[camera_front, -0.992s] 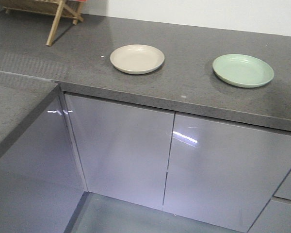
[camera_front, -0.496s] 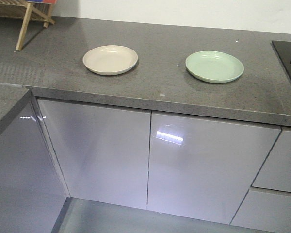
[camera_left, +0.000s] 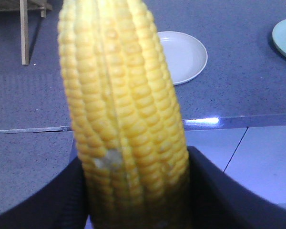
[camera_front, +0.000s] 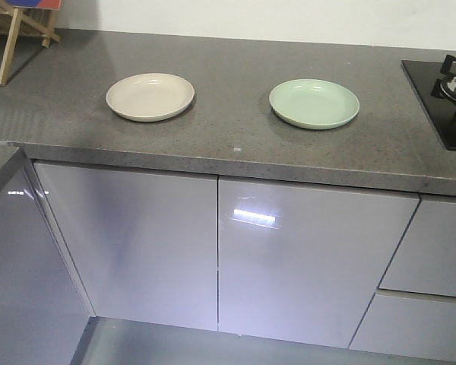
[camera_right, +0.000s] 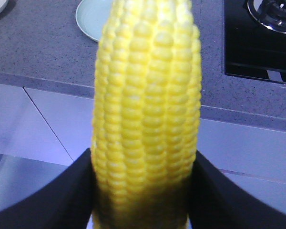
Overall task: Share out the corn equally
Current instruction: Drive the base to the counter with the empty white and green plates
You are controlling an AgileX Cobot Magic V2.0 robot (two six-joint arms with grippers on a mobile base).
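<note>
left gripper (camera_left: 133,200) is clamping left cob (camera_left: 119,90), right gripper (camera_right: 143,200) is clamping right cob (camera_right: 148,86), both hanging short of the counter (camera_front: 235,133). Risk: round cobs rolling off shallow beige plate (camera_front: 150,96) or green plate (camera_front: 314,103) on release.

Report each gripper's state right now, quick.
Left gripper: closed, holding a corn cob.
Right gripper: closed, holding another corn cob.

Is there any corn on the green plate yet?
No, the green plate on the counter has nothing on it.
</note>
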